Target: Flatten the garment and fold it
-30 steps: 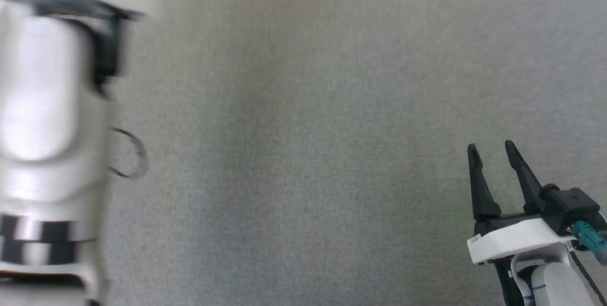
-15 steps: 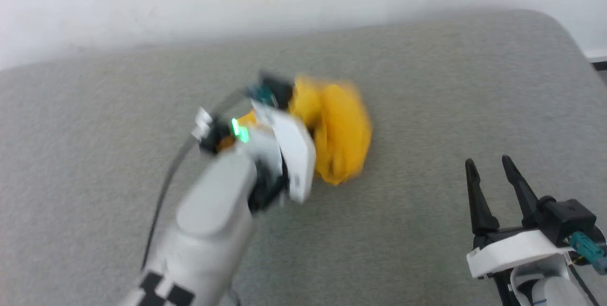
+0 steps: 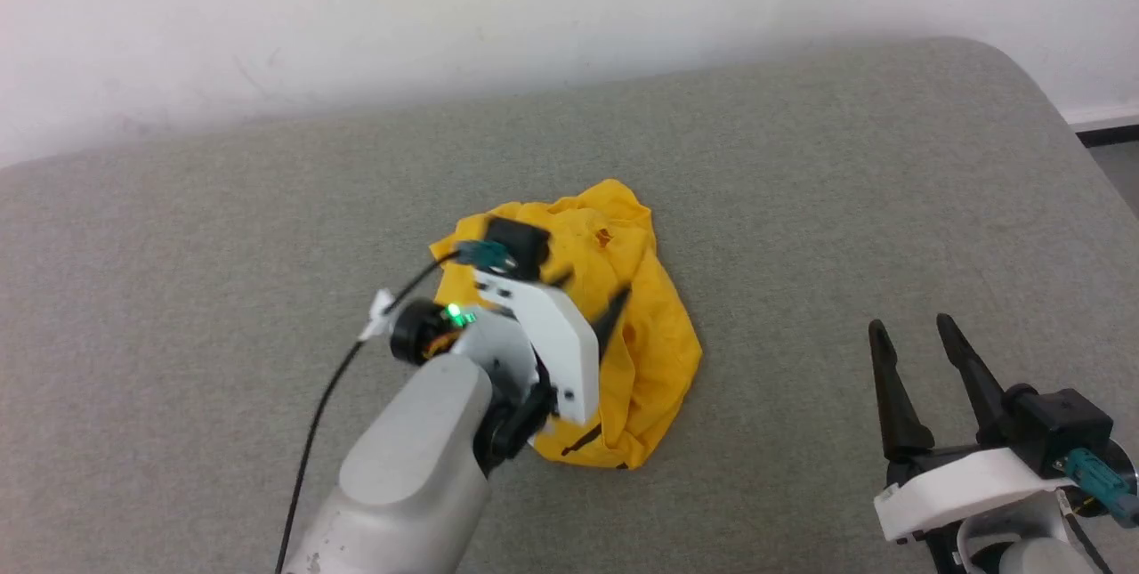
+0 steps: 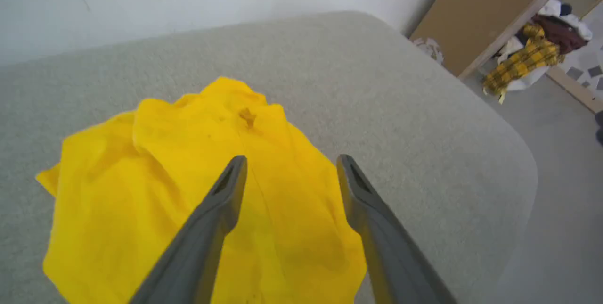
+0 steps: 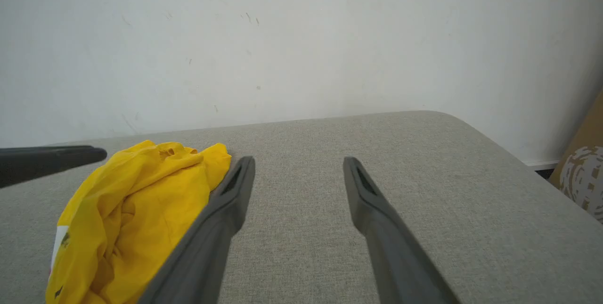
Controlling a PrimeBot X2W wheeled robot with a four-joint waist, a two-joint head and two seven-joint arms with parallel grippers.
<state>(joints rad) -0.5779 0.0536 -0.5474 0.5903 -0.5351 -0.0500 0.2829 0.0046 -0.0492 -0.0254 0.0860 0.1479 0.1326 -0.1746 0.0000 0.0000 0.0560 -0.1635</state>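
Garment (image 3: 663,343) bunched ctr of grey surface (image 3: 845,165), well off far/rt edges.

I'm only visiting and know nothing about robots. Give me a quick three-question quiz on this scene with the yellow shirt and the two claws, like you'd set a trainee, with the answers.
1. True or false: the yellow T-shirt lies spread out flat on the grey padded surface.
2. Fill in the missing word: the right claw sits apart from the shirt, its jaws ____ and holding nothing.
3. Which claw hangs over the shirt? A) the left claw B) the right claw C) both

Key: 1. False, it lies in a crumpled heap. 2. open. 3. A.
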